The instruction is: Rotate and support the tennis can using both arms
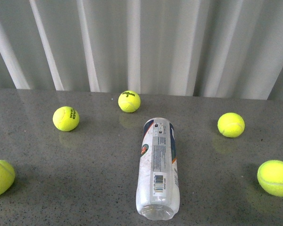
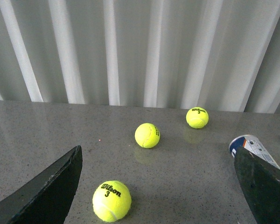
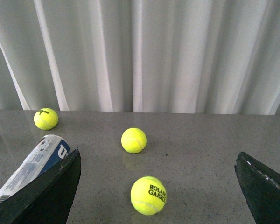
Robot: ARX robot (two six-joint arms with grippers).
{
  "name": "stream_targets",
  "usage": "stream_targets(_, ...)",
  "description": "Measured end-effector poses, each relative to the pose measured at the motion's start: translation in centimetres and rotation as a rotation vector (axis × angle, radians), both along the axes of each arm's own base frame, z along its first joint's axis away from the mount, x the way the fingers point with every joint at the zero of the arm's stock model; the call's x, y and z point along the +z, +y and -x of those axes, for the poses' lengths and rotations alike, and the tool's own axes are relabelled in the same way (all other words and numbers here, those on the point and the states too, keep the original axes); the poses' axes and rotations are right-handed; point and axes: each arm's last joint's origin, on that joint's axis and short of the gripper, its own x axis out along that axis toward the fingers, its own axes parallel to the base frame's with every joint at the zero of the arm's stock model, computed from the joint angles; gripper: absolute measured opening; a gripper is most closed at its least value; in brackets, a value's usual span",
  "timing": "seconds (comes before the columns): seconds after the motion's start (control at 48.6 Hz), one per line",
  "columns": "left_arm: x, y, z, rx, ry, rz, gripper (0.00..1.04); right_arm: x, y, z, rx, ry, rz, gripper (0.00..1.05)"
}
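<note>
Lying on its side: the tennis can rested on the grey speckled counter, running lengthways away from the robot, with the barcode panel up, the clear end nearest the camera and the navy-banded end farthest.
Left gripper: spread wide over the counter and holding nothing, apart from the can; the can's navy end showed just past one of its black fingers.
Right gripper: also wide apart and holding nothing; the can lay partly behind one dark finger, and I could not tell whether they touched.
Far ball: sat beyond the can's navy end, slightly to its left and near it.
Left ball: sat to the left of the can's far end, well apart from it.
Right ball: sat to the right of the can's far end, well apart from it.
Near-left ball: sat far to the left of the can's clear half, cut by the picture edge; the left wrist view showed "Wilson 3" printed on it.
Near-right ball: sat far to the right of the can's clear half; the right wrist view showed "Roland Garros" printed on it.
Backdrop: a pale pleated curtain hung behind the counter, beyond the can.
</note>
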Motion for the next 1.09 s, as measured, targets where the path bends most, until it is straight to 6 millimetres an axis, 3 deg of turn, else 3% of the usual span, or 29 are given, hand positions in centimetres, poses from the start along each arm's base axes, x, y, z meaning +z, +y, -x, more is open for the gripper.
stream_targets(1.09, 0.0, 0.0, 0.0, 0.0, 0.0, 0.0, 0.98, 0.0, 0.0, 0.0, 0.0, 0.0, 0.0, 0.98)
